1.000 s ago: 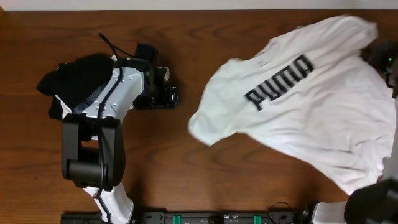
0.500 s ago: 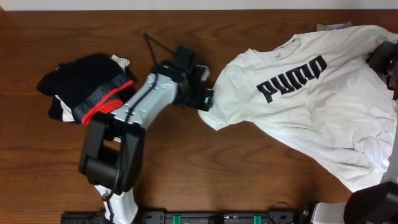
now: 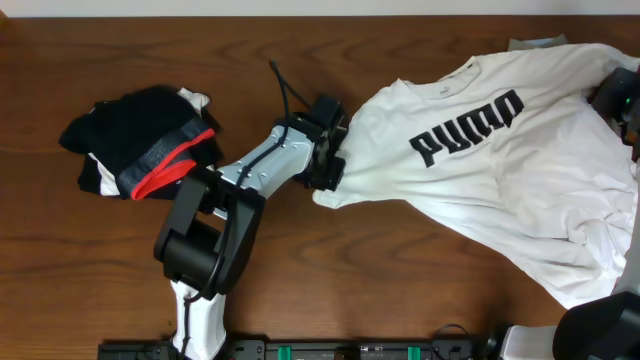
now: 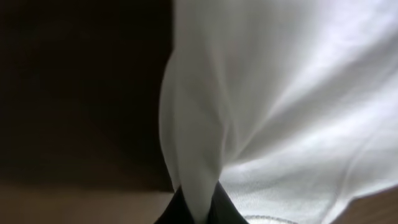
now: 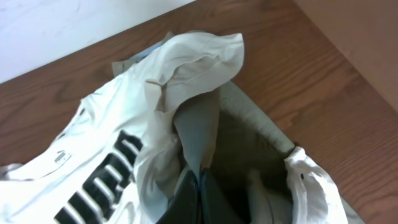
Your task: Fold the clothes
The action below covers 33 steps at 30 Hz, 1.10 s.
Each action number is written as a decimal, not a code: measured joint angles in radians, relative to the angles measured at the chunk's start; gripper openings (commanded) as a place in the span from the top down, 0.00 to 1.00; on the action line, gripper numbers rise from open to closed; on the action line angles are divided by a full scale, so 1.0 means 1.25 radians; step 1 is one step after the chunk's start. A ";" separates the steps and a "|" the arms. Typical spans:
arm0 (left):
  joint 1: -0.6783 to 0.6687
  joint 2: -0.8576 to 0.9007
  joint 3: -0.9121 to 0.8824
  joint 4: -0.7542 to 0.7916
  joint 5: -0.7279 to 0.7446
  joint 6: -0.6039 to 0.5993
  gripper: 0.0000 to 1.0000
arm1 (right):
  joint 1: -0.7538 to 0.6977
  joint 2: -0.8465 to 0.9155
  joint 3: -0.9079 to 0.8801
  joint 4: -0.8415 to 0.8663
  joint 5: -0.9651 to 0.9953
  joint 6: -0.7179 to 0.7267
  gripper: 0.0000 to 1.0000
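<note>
A white T-shirt (image 3: 500, 190) with black lettering lies spread across the right half of the wooden table (image 3: 400, 290). The left gripper (image 3: 330, 172) is closed on the shirt's left edge, a fold of cloth pinched between its fingers. The right gripper (image 5: 199, 202), at the far right, is clamped on bunched fabric. A heap of dark clothes (image 3: 140, 145) sits on the left, well apart.

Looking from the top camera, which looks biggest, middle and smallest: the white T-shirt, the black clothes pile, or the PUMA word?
1. white T-shirt
2. black clothes pile
3. PUMA word, printed on the shirt
</note>
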 measured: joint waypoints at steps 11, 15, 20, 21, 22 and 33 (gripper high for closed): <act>0.129 -0.005 -0.003 -0.181 -0.168 -0.068 0.94 | -0.068 0.001 0.000 0.030 0.129 0.016 0.98; 0.172 -0.005 -0.004 -0.191 -0.188 -0.076 0.94 | -0.152 0.006 0.000 0.062 0.172 0.032 0.98; 0.200 -0.005 -0.005 -0.208 -0.204 -0.097 0.94 | -0.265 0.009 -0.001 0.080 0.168 0.059 0.98; 0.204 -0.005 -0.005 -0.208 -0.205 -0.099 0.94 | -0.282 0.009 -0.001 0.087 0.164 0.063 0.98; 0.209 -0.005 -0.005 -0.211 -0.207 -0.100 0.94 | -0.305 0.010 -0.001 0.093 0.152 0.068 0.98; 0.231 -0.005 -0.005 -0.212 -0.222 -0.127 0.94 | -0.403 0.012 0.034 0.095 0.073 0.135 0.95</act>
